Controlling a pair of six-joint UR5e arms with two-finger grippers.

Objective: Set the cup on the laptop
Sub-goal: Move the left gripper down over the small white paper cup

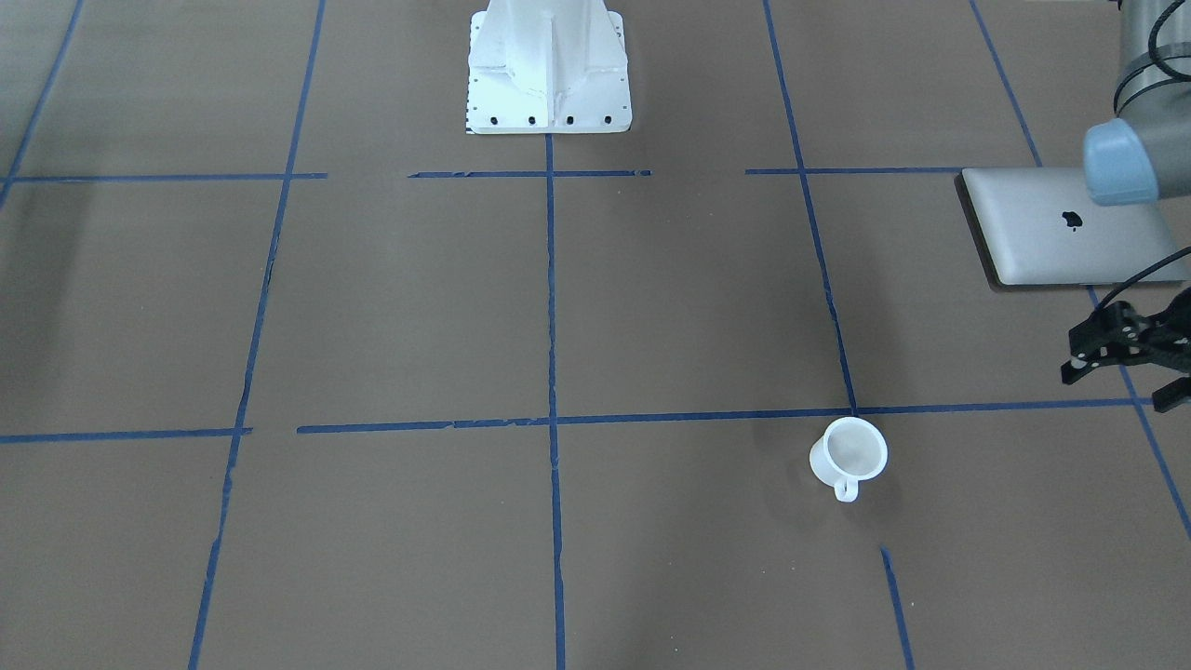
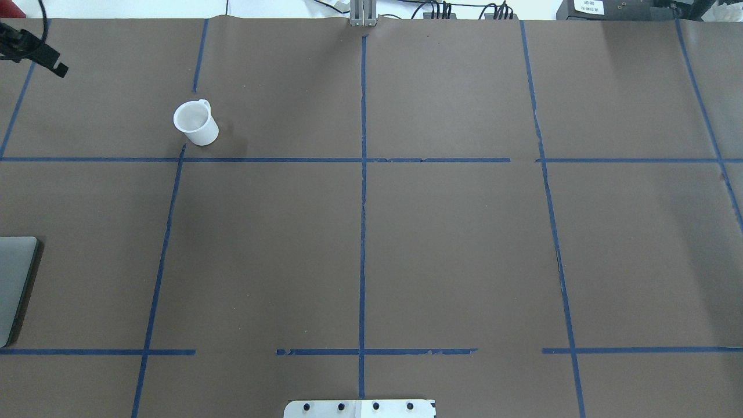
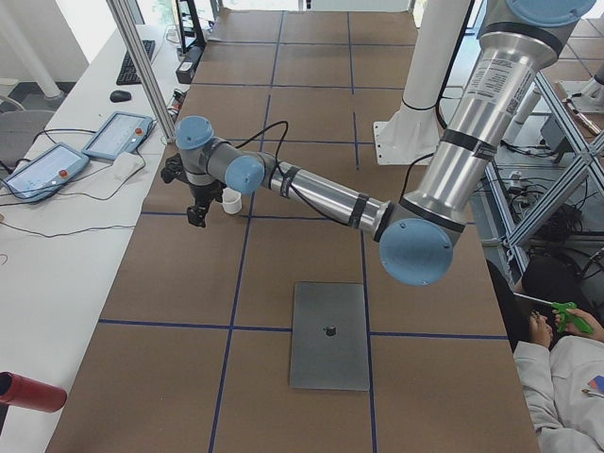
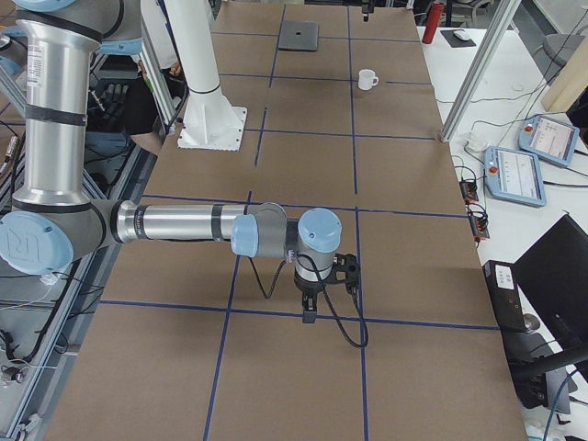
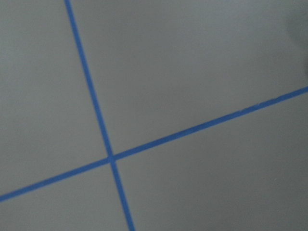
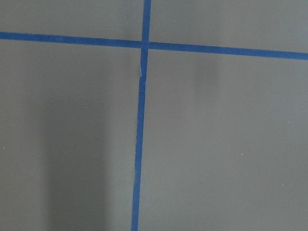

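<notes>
Looking over the robot's shoulders, nearest us the laptop is only a sliver at the table's 8 o'clock edge. The front-facing and left-end views show it whole, lying flat with its logo up. Farther out, at 10 o'clock, the cup stands upright on the brown paper, handle toward 12 o'clock, well apart from the laptop. Beyond it, at the cup's 10 o'clock, the left gripper hovers with its dark fingers spread wide, holding nothing. The right gripper appears only in the right-end view, pointing down; it is wide open. Both wrist cameras show only blue tape crossing the paper.
</notes>
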